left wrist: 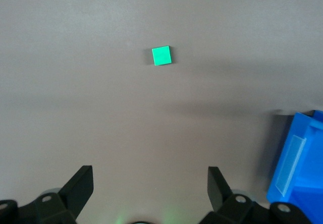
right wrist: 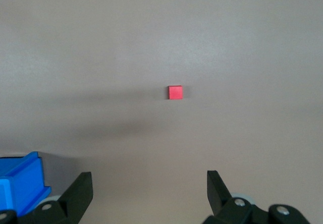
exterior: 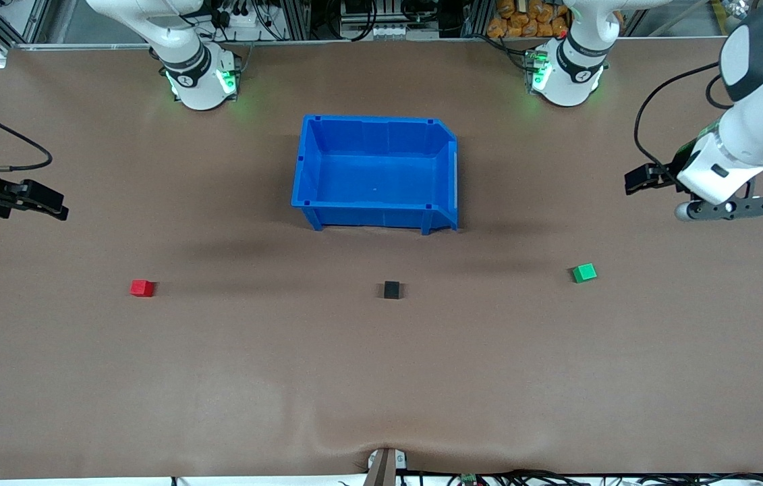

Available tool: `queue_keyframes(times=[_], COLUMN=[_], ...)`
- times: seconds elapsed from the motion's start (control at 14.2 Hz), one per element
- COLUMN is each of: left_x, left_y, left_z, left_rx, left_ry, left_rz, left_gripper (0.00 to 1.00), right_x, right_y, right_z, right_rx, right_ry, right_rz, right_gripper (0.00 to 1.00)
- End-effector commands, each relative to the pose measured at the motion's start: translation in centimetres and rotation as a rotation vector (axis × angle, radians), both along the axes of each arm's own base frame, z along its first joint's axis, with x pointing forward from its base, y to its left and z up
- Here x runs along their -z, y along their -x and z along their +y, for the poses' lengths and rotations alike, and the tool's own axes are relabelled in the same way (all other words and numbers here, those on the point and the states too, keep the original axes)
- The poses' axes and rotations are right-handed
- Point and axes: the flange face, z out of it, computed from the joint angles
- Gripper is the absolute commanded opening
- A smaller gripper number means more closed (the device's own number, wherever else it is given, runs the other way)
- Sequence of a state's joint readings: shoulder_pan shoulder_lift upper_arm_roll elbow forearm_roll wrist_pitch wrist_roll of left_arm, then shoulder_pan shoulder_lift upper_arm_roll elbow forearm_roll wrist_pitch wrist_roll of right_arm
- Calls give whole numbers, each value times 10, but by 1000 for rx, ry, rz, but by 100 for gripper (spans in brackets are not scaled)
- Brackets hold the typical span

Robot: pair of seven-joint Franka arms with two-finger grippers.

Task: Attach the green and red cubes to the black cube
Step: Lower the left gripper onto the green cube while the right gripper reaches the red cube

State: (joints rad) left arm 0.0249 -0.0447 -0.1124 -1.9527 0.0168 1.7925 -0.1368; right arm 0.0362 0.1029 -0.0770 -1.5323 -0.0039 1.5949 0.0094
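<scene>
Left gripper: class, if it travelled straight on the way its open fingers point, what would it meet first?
Most likely bare table. The left gripper is open and points down at the tabletop. The green cube lies ahead of that spot, apart from the fingers, so it probably would not be met first; depth is uncertain.

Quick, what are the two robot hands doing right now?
Left gripper: open, empty, up over the table near the green cube.
Right gripper: open, empty, near the red cube.
</scene>
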Motion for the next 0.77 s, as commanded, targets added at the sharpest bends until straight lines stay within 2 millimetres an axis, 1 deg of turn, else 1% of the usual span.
queue_keyframes(times=[0.0, 0.21, 0.35, 0.49, 0.7], left_x=[34, 75, 90, 110, 142], left_y=[-5, -9, -13, -17, -22], left_z=[1, 2, 2, 1, 0], left_rx=[-25, -38, -77, -114, -238], left_ry=[-3, 3, 3, 2, -7], left_rz=[-8, -23, -19, -14, -8], left_gripper=[100, 100, 100, 100, 100], right_x=[-4, -3, -3, -1, -2], right_y=[2, 1, 1, 2, 3], right_z=[-3, 0, -1, 0, 3], right_rx=[10, 3, 5, 5, 1], right_ry=[0, 0, 0, 0, 0], right_rz=[-8, -3, -5, 6, 9], right_gripper=[100, 100, 100, 100, 100])
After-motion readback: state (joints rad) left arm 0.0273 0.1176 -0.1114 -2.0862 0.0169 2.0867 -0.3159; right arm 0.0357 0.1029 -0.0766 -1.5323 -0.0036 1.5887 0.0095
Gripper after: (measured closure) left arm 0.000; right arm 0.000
